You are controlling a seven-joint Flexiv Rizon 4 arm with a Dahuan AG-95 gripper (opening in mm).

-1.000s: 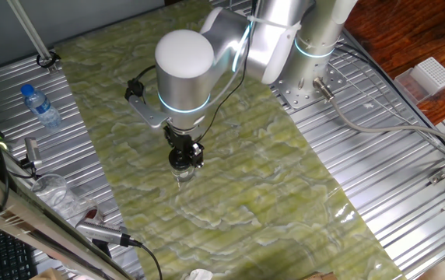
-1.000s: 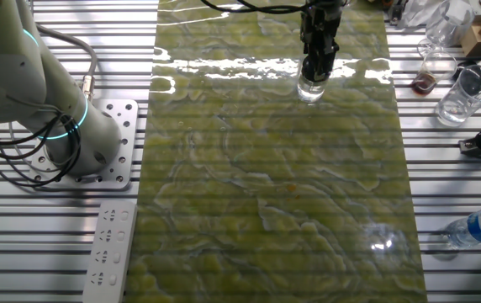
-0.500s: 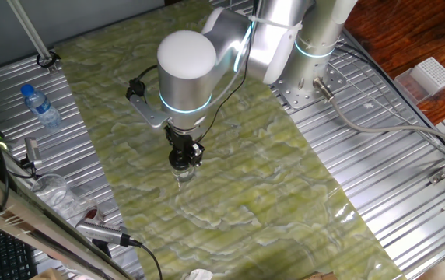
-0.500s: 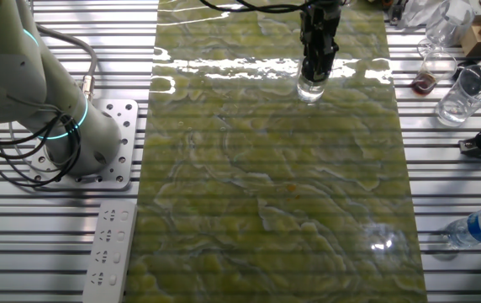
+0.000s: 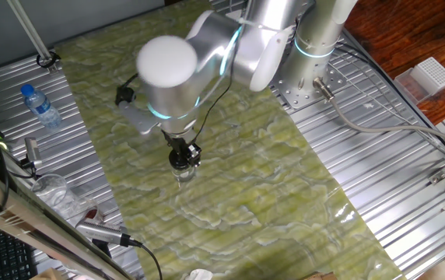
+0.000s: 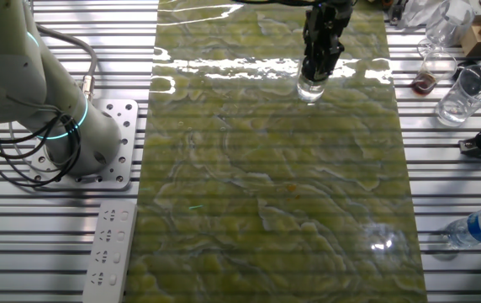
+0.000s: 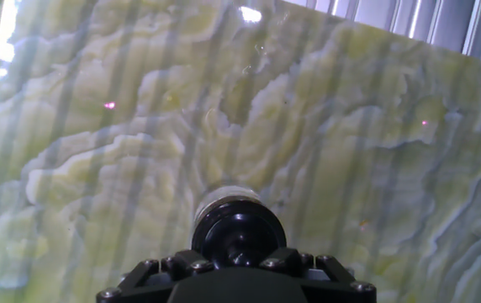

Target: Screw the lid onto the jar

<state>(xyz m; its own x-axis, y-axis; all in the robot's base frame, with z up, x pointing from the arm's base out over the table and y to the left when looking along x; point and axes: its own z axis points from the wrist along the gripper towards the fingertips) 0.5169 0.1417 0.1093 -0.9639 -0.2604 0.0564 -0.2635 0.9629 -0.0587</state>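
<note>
Inspection of the lid-fitting step, judged from present state only.

Jar (image 5: 182, 177) standing upright on the green mat (image 6: 274, 210) of the bench (image 6: 47, 244), toward the mat's far edge in the other fixed view, well apart from the blue-capped water bottle (image 5: 40, 107) and the clear glassware (image 6: 457, 94) at the side. Jar's long axis vertical, body seen as a clear stub (image 6: 309, 88) directly beneath the tool.

Lid (image 7: 238, 233) seated on top of the jar's mouth, black, round, level as far as can be told; in the hand view centred just ahead of the tool body, with the jar rim showing as a pale ring behind it.

Gripper (image 5: 183, 158) pointing straight down, directly above jar and lid, sharing their axis; no sideways offset apparent. Fingers (image 6: 319, 61) drawn in at the level of the lid and apparently clamped on it, though the contact itself too small to confirm in either fixed view.

Arm posed with the wrist vertical above the jar, large joint housing (image 5: 166, 66) overhanging the work.

Judged mid-screwing; coming move a rotation about the vertical axis. Thread engagement not verifiable.
</note>
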